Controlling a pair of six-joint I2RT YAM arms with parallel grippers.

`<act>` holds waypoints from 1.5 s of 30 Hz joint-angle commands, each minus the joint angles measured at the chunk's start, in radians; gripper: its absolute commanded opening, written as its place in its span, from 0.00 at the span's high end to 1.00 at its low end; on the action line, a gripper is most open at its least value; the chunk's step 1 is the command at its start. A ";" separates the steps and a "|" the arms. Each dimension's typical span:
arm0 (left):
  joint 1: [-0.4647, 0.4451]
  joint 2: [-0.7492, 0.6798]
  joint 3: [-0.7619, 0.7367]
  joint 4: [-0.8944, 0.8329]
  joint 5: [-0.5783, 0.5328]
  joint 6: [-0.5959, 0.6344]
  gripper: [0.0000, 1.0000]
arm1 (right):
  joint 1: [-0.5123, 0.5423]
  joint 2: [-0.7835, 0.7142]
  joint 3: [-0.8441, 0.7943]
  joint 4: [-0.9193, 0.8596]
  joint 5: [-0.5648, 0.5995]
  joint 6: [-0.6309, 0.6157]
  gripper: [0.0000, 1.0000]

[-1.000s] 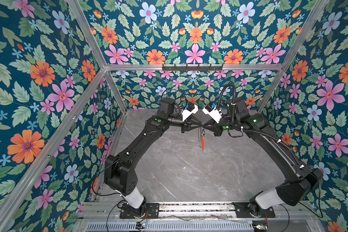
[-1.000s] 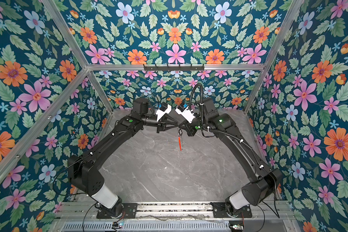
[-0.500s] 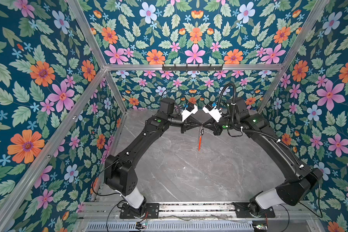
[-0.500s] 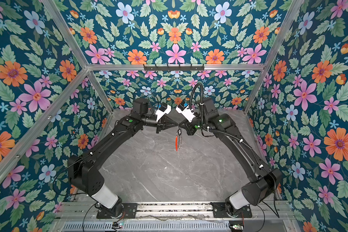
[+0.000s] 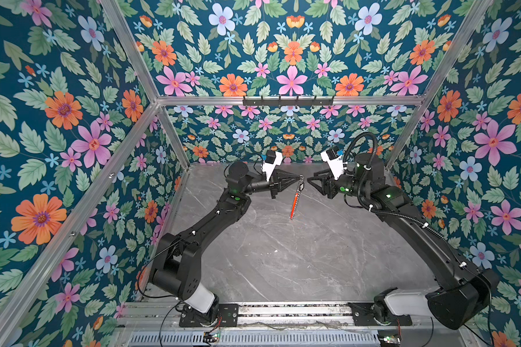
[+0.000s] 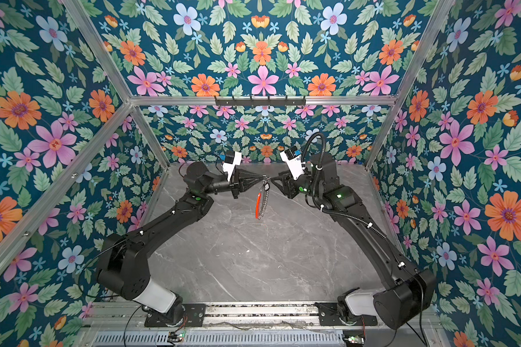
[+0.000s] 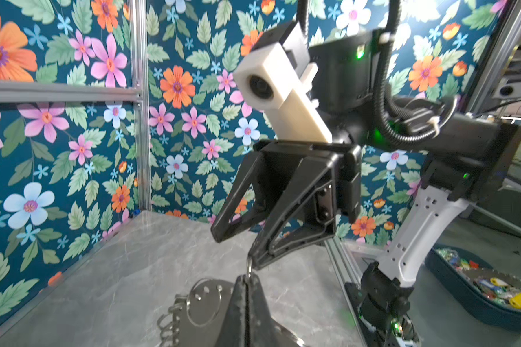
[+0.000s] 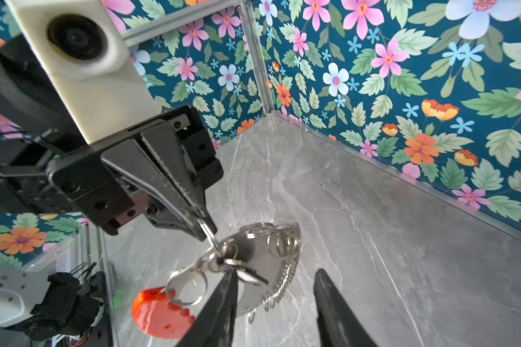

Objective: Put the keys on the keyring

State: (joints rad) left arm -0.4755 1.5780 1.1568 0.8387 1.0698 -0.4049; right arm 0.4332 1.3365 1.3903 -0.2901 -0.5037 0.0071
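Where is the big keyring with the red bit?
In both top views the keyring hangs above the far middle of the table, pinched at its top by the left gripper, with the open right gripper just to its right.

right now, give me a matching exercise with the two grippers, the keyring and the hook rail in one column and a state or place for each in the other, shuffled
Column one
1. left gripper
2. right gripper
3. keyring
4. hook rail

Column two
a. jaws apart, gripping nothing
b. fixed to the back frame bar
c. shut on a small ring at the top of the loop
d. dangling in mid-air

Pairs: 1-c, 2-a, 3-d, 4-b
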 commanded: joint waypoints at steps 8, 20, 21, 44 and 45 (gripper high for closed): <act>0.003 0.058 -0.016 0.572 -0.088 -0.387 1.00 | -0.001 0.047 0.039 0.112 -0.190 0.076 0.56; 0.002 0.095 0.003 0.650 -0.114 -0.450 1.00 | 0.014 0.085 0.087 0.132 -0.243 0.110 0.59; 0.002 0.097 0.006 0.653 -0.117 -0.452 1.00 | 0.019 0.086 0.088 0.132 -0.243 0.110 0.60; -0.037 0.176 0.022 0.771 -0.186 -0.514 1.00 | 0.056 0.153 0.153 0.101 -0.255 0.108 0.99; -0.036 0.175 0.022 0.772 -0.185 -0.511 1.00 | 0.056 0.150 0.150 0.091 -0.247 0.101 0.98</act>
State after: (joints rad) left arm -0.5030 1.7554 1.1732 1.5581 0.8604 -0.9096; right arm 0.4797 1.4876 1.5375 -0.1944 -0.7345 0.1265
